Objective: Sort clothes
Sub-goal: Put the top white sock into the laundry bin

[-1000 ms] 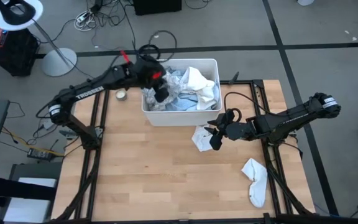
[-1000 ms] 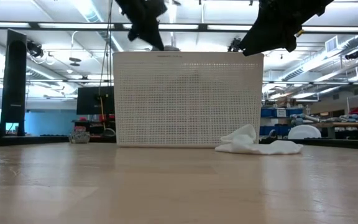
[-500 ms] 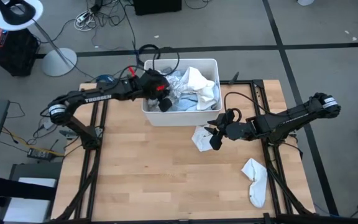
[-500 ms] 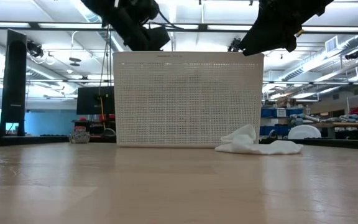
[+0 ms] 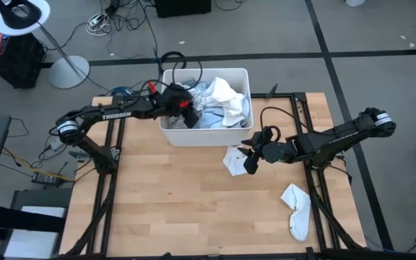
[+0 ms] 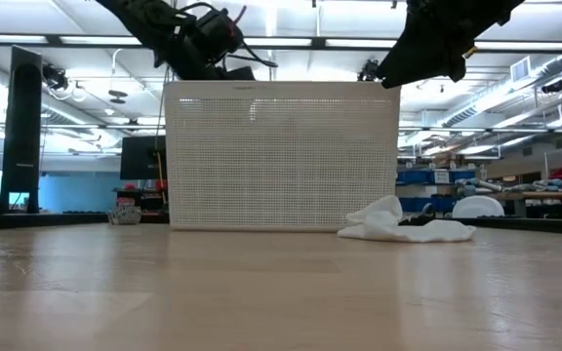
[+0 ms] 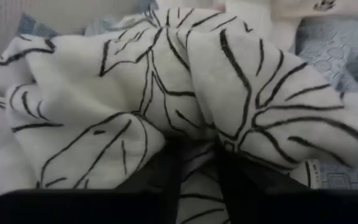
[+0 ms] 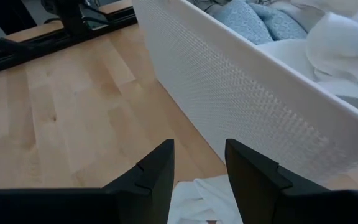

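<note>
Nearest me, close to the tabletop's front right corner, a white sock (image 5: pixel 295 210) lay flat, its long axis running front to back with the foot end bent toward the front edge. Further in, a crumpled white garment (image 5: pixel 233 159) sat just in front of the tub's front right corner, no clear long axis, bunched. My right gripper (image 5: pixel 250 161) hung over that garment, its fingers (image 8: pixel 156 176) parted with nothing between them, and the wrist view looked down on the white cloth (image 8: pixel 201 199) and the tub wall (image 8: pixel 241 99).

At the back edge stood the white tub (image 5: pixel 166 126), heaped with clothes (image 5: pixel 222 101): white pieces on top, pale blue ones at the side. My left gripper (image 5: pixel 191 120) was down inside the tub's left half, among the fabric. Its wrist view showed the two dark fingers (image 7: pixel 160 171) pressed into a white top with black leaf lines (image 7: pixel 166 81); I could not tell whether they were gripping it.
</note>
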`<state>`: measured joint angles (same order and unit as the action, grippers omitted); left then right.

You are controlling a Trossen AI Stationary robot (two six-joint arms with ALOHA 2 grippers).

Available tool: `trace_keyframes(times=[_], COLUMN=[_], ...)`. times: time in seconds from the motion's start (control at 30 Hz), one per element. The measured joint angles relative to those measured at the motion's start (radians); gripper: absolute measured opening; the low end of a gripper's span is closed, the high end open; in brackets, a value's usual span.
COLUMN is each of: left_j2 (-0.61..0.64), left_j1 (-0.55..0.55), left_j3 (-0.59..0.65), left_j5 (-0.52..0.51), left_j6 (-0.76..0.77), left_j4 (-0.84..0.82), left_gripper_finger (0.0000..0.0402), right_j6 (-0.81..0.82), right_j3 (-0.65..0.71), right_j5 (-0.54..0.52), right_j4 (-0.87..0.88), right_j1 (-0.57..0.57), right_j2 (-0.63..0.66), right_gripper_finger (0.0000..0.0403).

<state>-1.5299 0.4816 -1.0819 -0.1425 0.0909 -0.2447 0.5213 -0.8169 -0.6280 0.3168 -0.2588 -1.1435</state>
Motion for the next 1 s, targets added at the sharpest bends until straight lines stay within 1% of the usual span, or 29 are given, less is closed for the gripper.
trace_keyframes(times=[0.13, 0.27, 0.4, 0.5, 0.7, 0.77, 0.87, 1.0], left_j2=[0.0, -0.001, -0.001, -0.001, -0.001, -0.001, 0.008, 0.045], left_j1=[-0.004, -0.005, -0.005, -0.005, -0.009, -0.018, -0.041, -0.102], left_j3=[-0.029, -0.085, -0.173, -0.243, -0.404, -0.449, -0.493, -0.499], left_j5=[0.019, 0.069, 0.11, 0.128, 0.129, 0.129, 0.129, 0.128], left_j6=[0.016, 0.021, 0.021, 0.021, 0.061, 0.07, 0.071, 0.037], left_j4=[-0.001, -0.03, -0.143, -0.27, -0.528, -0.577, -0.603, -0.663], left_gripper_finger=[0.0112, 0.0112, 0.0113, 0.0113, 0.0113, 0.0113, 0.0113, 0.0113], right_j6=[0.0, 0.0, 0.0, 0.0, 0.0, 0.0, 0.0, 0.0], right_j3=[0.0, 0.0, 0.0, 0.0, 0.0, 0.0, 0.0, 0.0], right_j5=[0.0, 0.0, 0.0, 0.001, 0.001, 0.001, 0.001, 0.001], right_j4=[0.0, 0.001, 0.001, 0.001, 0.001, 0.001, 0.001, 0.001], right_j1=[0.0, 0.0, 0.0, 0.0, 0.0, 0.0, 0.0, 0.0], right_j2=[0.0, 0.0, 0.0, 0.0, 0.0, 0.0, 0.0, 0.0], right_gripper_finger=[0.0144, 0.0144, 0.0144, 0.0144, 0.0144, 0.0144, 0.0144, 0.0144])
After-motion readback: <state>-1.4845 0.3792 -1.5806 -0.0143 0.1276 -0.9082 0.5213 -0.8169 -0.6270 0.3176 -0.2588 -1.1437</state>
